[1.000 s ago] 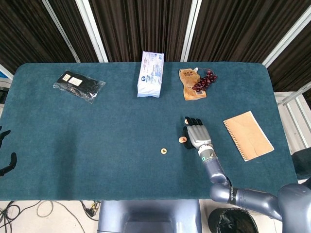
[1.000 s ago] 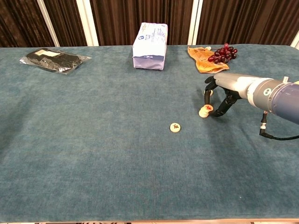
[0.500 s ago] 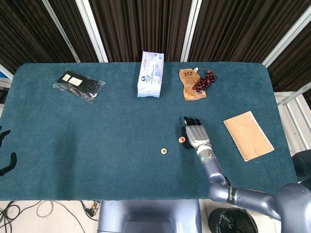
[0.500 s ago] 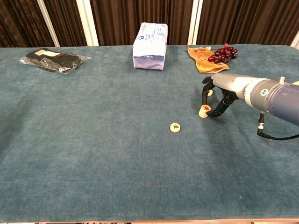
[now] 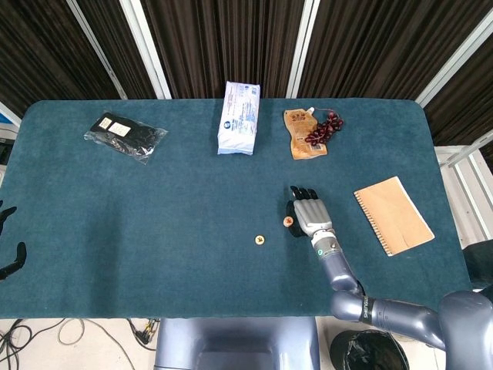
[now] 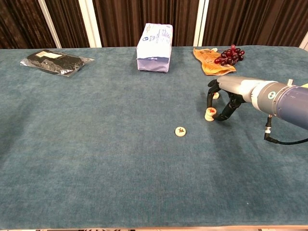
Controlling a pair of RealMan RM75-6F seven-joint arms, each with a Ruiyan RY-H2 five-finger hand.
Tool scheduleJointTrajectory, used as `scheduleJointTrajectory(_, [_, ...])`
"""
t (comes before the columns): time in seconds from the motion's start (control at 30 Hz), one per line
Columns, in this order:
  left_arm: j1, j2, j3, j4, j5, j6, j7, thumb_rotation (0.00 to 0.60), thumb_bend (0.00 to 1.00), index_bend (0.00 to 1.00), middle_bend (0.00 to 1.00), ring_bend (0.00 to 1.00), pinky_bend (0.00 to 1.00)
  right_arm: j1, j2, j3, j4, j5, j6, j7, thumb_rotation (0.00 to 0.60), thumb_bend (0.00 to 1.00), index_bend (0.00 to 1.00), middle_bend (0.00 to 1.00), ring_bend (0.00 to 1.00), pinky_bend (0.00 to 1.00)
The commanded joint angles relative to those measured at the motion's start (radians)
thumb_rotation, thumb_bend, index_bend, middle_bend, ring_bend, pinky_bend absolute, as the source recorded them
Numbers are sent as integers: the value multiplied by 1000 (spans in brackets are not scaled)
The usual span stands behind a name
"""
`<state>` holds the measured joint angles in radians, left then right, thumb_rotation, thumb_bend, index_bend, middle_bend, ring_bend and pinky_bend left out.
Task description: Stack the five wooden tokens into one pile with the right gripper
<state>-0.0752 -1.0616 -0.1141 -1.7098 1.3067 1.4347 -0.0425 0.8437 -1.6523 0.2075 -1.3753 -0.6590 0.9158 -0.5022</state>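
A short pile of wooden tokens [image 6: 210, 114] with a red mark on top stands right of the table's middle, also seen as the pile [image 5: 288, 222] from above. My right hand [image 6: 226, 94] arches over it, a finger at its left side and the thumb at its right, pinching it; the same hand [image 5: 310, 212] covers its right side in the head view. One token [image 6: 180, 131] lies flat in front and to the left, shown again as the token [image 5: 260, 240]. Another token [image 6: 216, 95] peeks out behind the fingers. My left hand [image 5: 9, 254] shows only dark, spread fingertips at the left edge.
At the back of the table lie a black packet [image 6: 56, 61], a white pack [image 6: 155, 41], a brown pouch [image 6: 207, 65] and a bunch of grapes [image 6: 229, 54]. A tan spiral notebook [image 5: 393, 215] lies right of my right hand.
The top token, tilted a second ago, now sits level on the pile. My right hand has shifted slightly left over it. The loose token has not moved.
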Motion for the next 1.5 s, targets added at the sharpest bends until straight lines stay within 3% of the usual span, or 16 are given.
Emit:
scheduleJointTrajectory(0.03, [0,0,0,0,0,0,0,600,483,147,0,0,0,0,1,-1,-2,-1,-1,-1,600,417,424,0,0,0])
scheduleJointTrajectory(0.43, [0,-1,1,0,1,0,2,600,483,147,0,0,0,-2,20,6,-28,-11,11,5,600,417,405,0,0,0])
scheduleJointTrajectory(0.8, [0,-1,0,1,-2,0,2,600,483,147,0,0,0,26,114,89,-62,15,9,21,600,416,390,0,0,0])
scheduleJointTrajectory(1.03, [1,-2,-1,1,-2,3,3,600,483,147,0,0,0,91,93,77,68,64,-84,-24,600,417,280,0,0,0])
scheduleJointTrajectory(1.5, [7,2,-5,3,-13,8,0,600,483,147,0,0,0,136,-66,66,397,37,-204,67,600,417,283,0,0,0])
